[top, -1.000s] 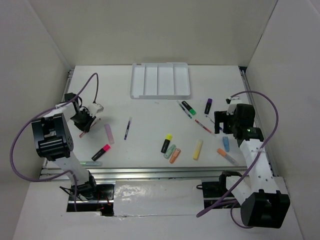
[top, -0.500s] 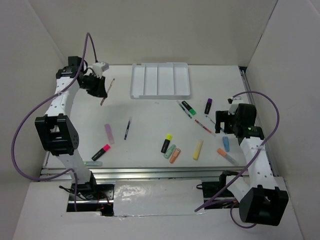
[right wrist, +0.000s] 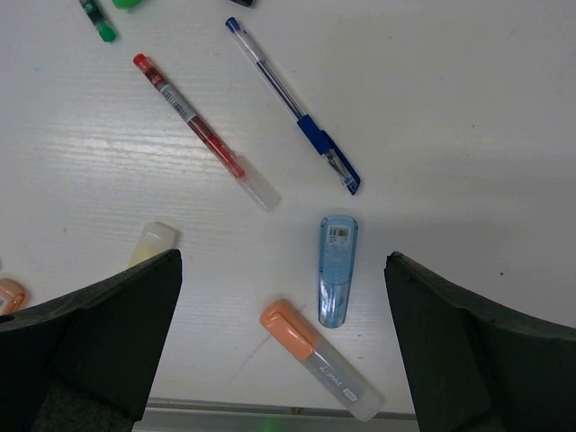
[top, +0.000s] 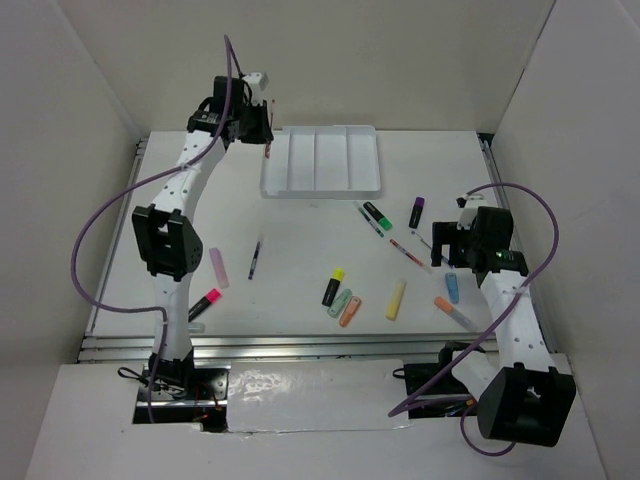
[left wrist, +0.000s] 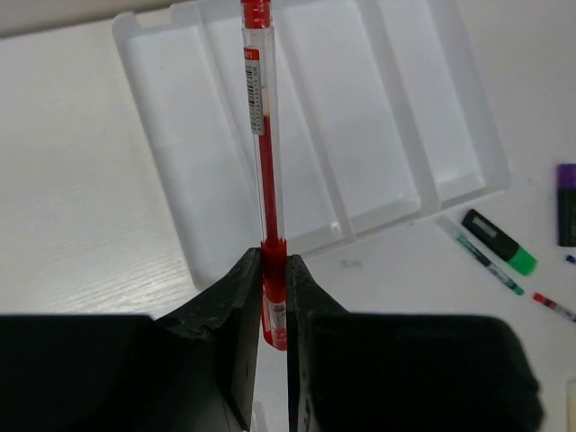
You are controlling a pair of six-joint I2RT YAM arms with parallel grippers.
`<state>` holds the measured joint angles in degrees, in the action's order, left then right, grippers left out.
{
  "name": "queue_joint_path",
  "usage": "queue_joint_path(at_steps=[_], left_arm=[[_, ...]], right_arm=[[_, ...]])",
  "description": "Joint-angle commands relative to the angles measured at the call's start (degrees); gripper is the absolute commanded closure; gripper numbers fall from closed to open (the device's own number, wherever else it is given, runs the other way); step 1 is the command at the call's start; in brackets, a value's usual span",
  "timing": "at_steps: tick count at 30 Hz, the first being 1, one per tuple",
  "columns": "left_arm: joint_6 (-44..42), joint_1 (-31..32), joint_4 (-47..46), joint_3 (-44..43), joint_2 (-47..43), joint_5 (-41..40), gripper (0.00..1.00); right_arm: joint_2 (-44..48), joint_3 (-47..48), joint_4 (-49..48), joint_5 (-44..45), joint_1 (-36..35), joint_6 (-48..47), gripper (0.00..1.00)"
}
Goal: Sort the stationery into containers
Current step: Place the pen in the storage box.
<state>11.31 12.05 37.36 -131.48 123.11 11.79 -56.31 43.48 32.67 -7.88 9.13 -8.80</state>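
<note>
The left claw is up high at the far edge of the counter, by the far left corner of the white tray. It is pinching a red pen by one end, tight between its two fingers. The pen sticks out over the left part of the tray. I cannot tell which box it is over.

Near the left edge of the counter lie a pink marker and a black highlighter with a pink cap. Just to the right is a thin dark pen.

In the middle, close to the near edge, lie a highlighter with a yellow cap, a green marker, an orange marker and a yellow marker. The green and orange ones lie side by side.

Near the tray's near right corner are a green pen, a green highlighter and a purple highlighter.

The right claw hangs by the right edge of the counter, its fingers spread wide apart. Under it lies a blue marker. An orange and clear marker is just beside it. A second red pen and a blue pen lie a bit farther from the near edge.
</note>
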Motion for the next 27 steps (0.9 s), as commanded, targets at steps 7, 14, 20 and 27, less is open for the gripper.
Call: queue_joint_path(at_steps=[7,14,20,27], left_arm=[[-4.1,2.3,-13.0,0.3,11.2,-11.4,1.00],[-4.0,2.7,-16.2,-0.4,16.3,-11.5,0.93],[-3.8,2.7,-17.9,0.1,18.9,-15.2,0.88],[-3.8,2.8,-18.5,0.1,21.2,-14.9,0.85]], right_arm=[[-2.5,0.4,-1.1,0.6,0.7,0.2,0.00],[-3.5,0.8,-0.8,0.4,0.6,0.2,0.00],[-4.8,1.9,0.4,-1.9,0.6,-0.5,0.01],[-7.9,4.3,2.4,-1.3,0.0,-2.4,0.05]])
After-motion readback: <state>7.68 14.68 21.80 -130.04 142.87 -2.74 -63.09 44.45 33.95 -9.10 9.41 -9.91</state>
